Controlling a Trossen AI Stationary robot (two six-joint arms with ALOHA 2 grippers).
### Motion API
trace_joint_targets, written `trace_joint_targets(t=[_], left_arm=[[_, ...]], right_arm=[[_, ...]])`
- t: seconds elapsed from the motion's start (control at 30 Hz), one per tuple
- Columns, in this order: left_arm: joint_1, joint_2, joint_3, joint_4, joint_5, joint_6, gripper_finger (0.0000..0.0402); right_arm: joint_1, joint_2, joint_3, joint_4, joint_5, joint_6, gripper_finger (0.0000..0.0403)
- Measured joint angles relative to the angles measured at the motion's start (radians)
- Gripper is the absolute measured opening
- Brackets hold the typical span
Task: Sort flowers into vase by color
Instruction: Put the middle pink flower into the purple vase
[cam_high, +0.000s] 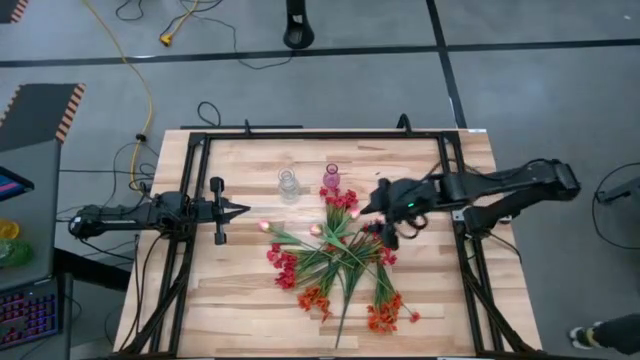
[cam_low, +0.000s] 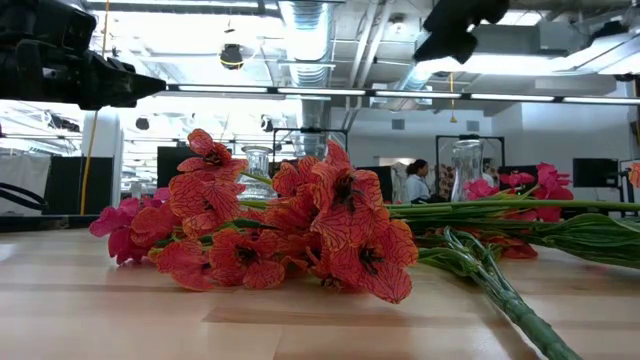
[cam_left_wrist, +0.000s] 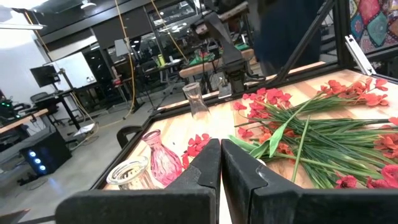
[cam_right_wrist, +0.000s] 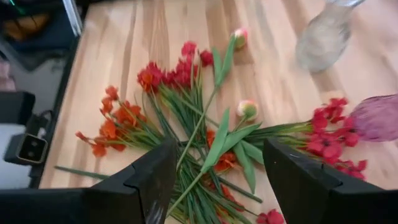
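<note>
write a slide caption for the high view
Open right end effector hovers over the flower pile; shut left end effector waits aside, clear vase and pink vase empty.

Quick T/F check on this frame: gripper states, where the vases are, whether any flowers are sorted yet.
1. The right gripper has its fingers open above the flowers. True.
2. The left gripper is holding a stem. False: its fingers are shut on nothing, off to the left side of the pile.
3. The pink vase and the clear vase stand side by side on the table, behind the pile. True.
4. Both vases already hold flowers. False: in the high view both look empty, and all stems lie on the table.
5. The pile is all one colour. False: red, orange and pale pink blossoms show.
</note>
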Motion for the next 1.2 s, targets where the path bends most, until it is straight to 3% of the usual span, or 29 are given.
trace_joint_targets(t=[0.33,0.6,1.2], left_arm=[[0.0,0.0,0.0,0.0,0.0,0.0,0.0],[0.0,0.0,0.0,0.0,0.0,0.0,0.0],[0.0,0.0,0.0,0.0,0.0,0.0,0.0]], right_arm=[[0.014,0.255,0.05,-0.004,0.0,0.206,0.0265],[0.032,0.382,0.05,0.006,0.0,0.269,0.0265],[0.053,0.514,0.05,0.059,0.0,0.284,0.0265]])
